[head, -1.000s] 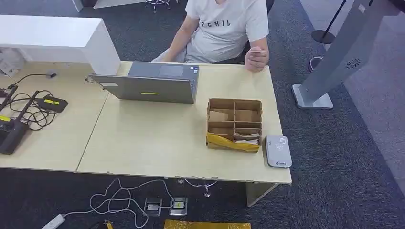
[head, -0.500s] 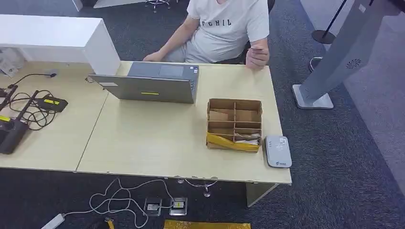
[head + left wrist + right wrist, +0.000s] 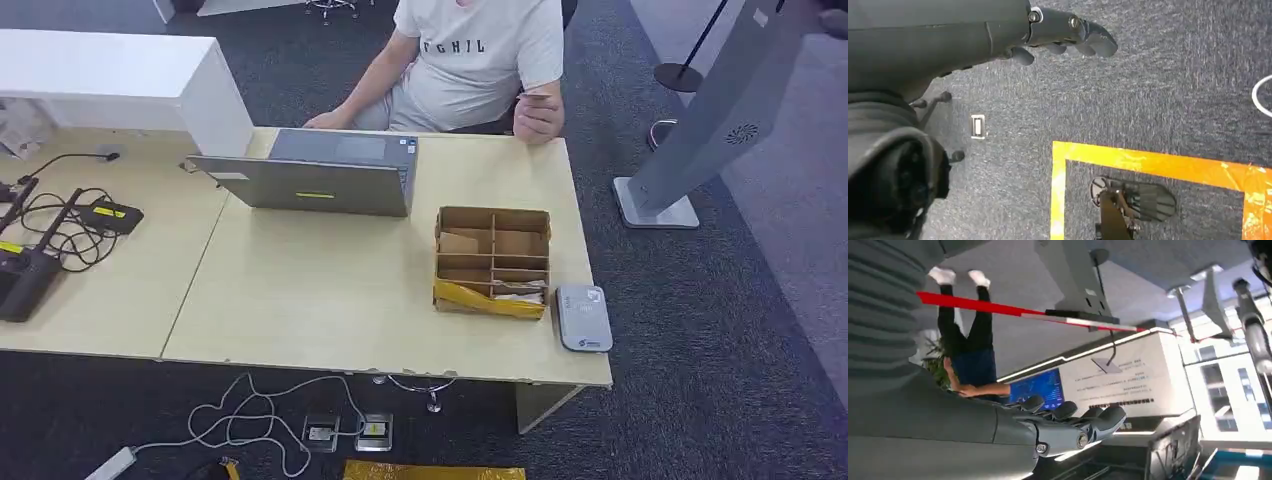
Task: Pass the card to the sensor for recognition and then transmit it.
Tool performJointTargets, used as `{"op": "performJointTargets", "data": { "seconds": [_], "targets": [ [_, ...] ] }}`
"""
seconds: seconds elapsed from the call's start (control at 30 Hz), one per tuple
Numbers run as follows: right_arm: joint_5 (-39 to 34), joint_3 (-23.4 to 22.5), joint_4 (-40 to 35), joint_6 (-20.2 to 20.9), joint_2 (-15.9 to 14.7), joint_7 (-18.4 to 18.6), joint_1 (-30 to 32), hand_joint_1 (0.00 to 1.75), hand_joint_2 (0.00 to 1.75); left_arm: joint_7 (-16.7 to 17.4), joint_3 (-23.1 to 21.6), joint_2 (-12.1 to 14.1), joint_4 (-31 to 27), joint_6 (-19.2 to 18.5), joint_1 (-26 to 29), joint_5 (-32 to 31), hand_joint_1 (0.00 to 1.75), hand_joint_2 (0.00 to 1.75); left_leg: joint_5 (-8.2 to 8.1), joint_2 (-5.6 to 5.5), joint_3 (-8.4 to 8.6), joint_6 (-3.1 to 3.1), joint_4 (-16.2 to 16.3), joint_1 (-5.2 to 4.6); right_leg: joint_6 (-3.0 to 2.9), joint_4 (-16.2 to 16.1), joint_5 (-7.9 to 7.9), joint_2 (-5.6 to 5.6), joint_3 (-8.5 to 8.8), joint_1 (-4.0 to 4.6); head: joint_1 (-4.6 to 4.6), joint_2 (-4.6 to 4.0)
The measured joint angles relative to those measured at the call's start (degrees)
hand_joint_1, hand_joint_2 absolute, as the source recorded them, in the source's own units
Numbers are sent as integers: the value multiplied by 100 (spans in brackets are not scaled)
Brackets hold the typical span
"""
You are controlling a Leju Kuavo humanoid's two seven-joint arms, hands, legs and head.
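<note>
Holding the card (image 3: pixel 541 97), a person's hand (image 3: pixel 538 113) waits across the table (image 3: pixel 330 290). Nothing is done: left hand (image 3: pixel 1068 37) and right hand (image 3: pixel 1073 425) hold nothing, fingers loosely apart; sensor (image 3: pixel 583 317) untouched.

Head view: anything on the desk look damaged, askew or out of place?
The cardboard organizer looks worn: yellow tape runs crookedly across its near wall. Cables lie tangled at the desk's left end. The card reader sits flat near the right edge, slightly angled. Nothing spilled.
</note>
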Motion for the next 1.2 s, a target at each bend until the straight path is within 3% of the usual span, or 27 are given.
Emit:
{"op": "performJointTargets", "data": {
  "seconds": [0.5,0.93,1.2],
  "targets": [
    [-435,894,-240,-2,-142,286,862,0,175,52,-83,35,0,-61,-9,-105,0,0,-1,10,-1,-1,0,1,0,1,0,13,-6,1,-2,0],
    [-1392,1095,-688,-107,-230,677,1369,0,175,100,-151,46,0,-76,-37,-221,0,0,-1,15,0,-1,0,1,0,1,1,16,-4,1,-2,0],
    [-1565,1147,-935,-328,-140,693,1590,0,175,155,-170,24,0,-53,-46,-256,0,0,-1,15,-2,-1,-1,1,0,2,1,15,-4,1,-2,0]
  ]
}}
